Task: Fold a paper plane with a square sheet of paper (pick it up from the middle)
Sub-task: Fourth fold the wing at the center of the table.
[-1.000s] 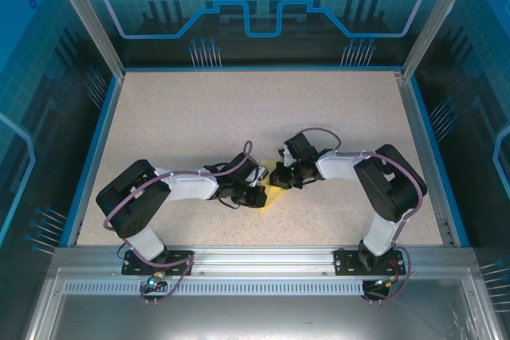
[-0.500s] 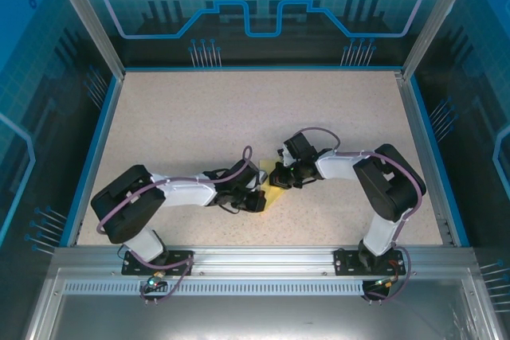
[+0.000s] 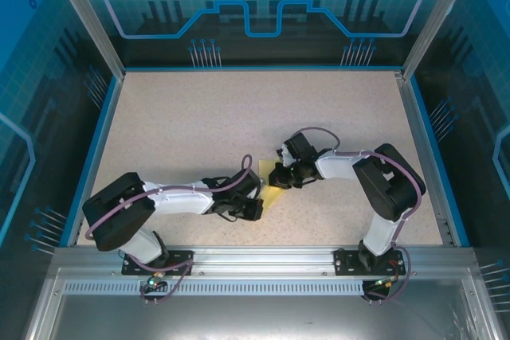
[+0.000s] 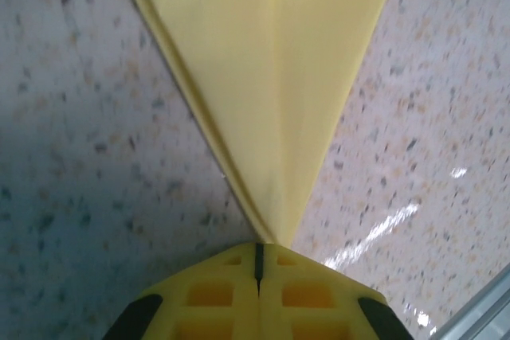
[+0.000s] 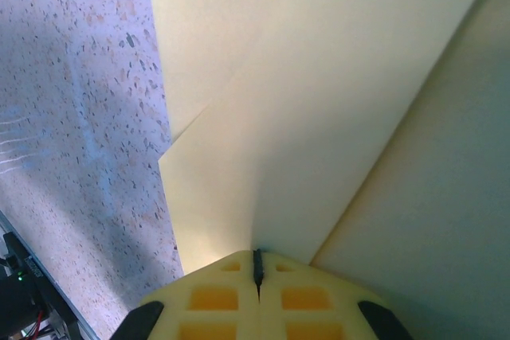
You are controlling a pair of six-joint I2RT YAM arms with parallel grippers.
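Note:
The square sheet of paper (image 3: 275, 197) is pale yellow and lies folded on the table between my two grippers. In the left wrist view it is a narrow pointed paper plane shape (image 4: 271, 77) with a lengthwise crease, and its tip runs into the seam of my left gripper (image 4: 258, 254), which is shut on it. My left gripper (image 3: 255, 207) sits at the paper's near-left end. My right gripper (image 3: 280, 177) is near the paper's middle, by its right side. In the right wrist view a crease of the paper (image 5: 319, 117) leads into my right gripper (image 5: 256, 264), shut on it.
The speckled beige table (image 3: 199, 117) has a blue rim and glass walls on three sides. An aluminium rail (image 3: 255, 256) runs along the near edge, close behind the left gripper (image 4: 486, 312). Open tabletop lies beyond and to both sides.
The left arm has stretched out lower and its elbow has swung left. Its gripper slid slightly toward the near edge along the paper. The right arm has stayed put.

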